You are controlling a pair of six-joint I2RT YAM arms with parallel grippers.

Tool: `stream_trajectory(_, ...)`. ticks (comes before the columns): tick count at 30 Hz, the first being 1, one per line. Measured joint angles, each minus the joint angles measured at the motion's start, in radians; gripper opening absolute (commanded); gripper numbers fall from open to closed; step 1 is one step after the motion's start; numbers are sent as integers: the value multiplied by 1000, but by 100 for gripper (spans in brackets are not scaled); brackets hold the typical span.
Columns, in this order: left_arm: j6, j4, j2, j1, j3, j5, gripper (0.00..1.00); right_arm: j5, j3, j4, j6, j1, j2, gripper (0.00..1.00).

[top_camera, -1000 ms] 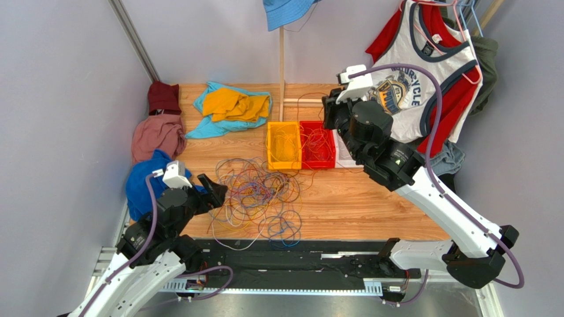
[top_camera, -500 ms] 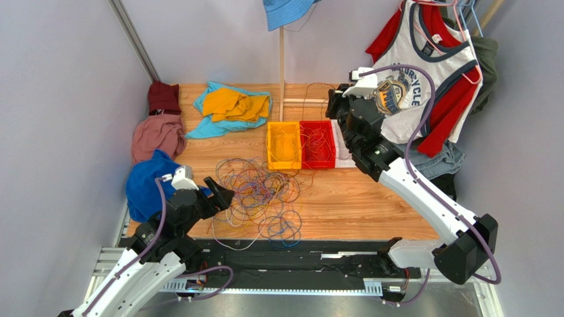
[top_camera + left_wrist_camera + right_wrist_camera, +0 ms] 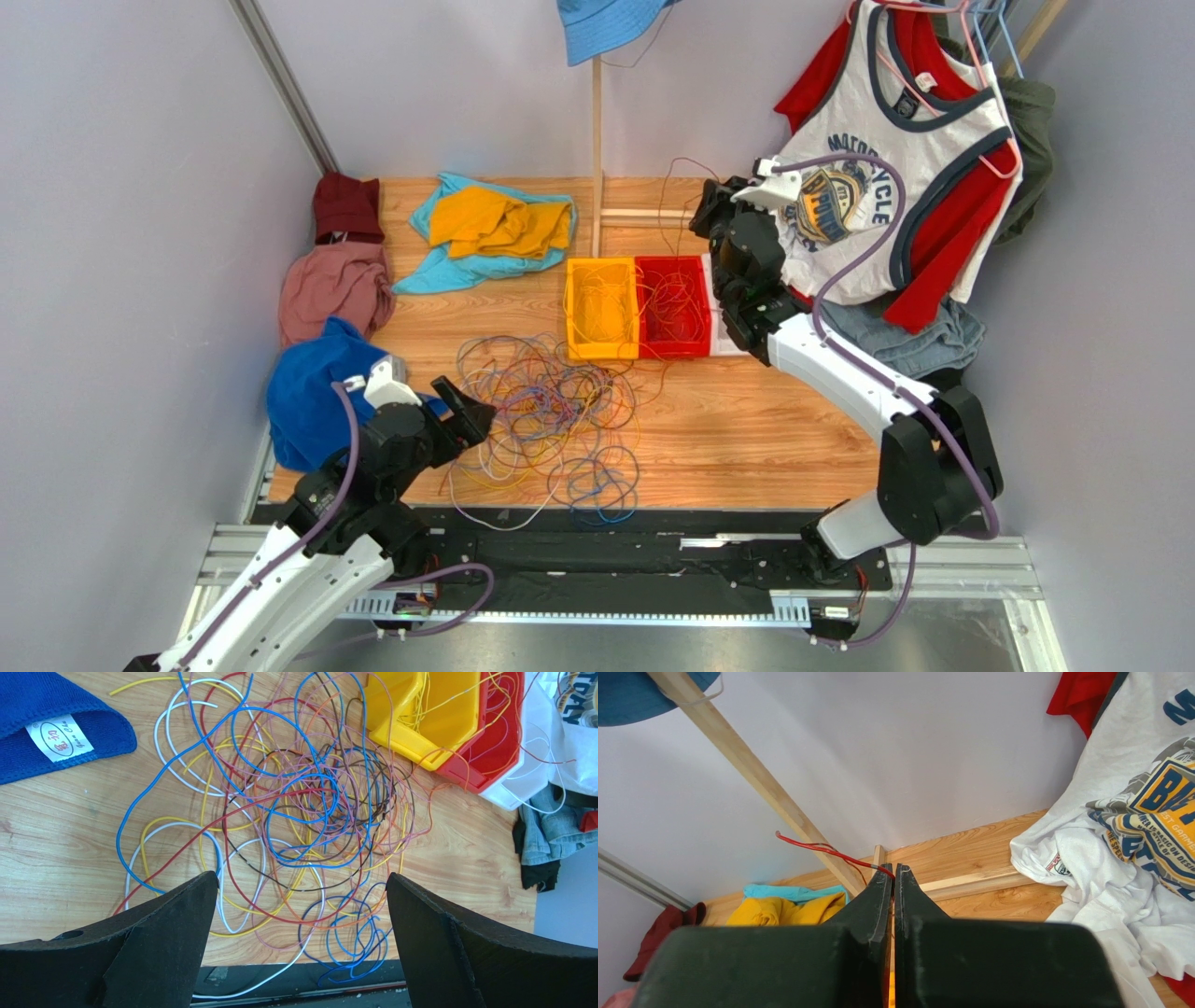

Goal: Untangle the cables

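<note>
While the left hand hangs spread wide over the tangled thin coloured cables, the right hand is clenched on a thin red wire; just right of it, a white printed vest reads "MOTORCYCLE".

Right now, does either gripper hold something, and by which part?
The right gripper pinches a red cable partway along, a loop arching out. The left gripper holds nothing.
</note>
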Motion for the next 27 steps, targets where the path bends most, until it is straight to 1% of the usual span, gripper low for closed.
stream_trajectory(6, 0, -1, 0, 0, 0, -17, 99, 1, -42, 108, 40, -10, 76, 0)
stream_trajectory(13, -5, 2, 1, 0, -27, -17, 99, -3, -187, 177, 89, -10, 94, 0)
stream_trajectory(22, -11, 9, 16, 0, -39, -5, 99, -5, -342, 208, 135, -10, 94, 0)
stream_trajectory(27, -12, 27, 19, 0, -39, 3, 99, -28, -360, 173, 139, -5, 96, 0)
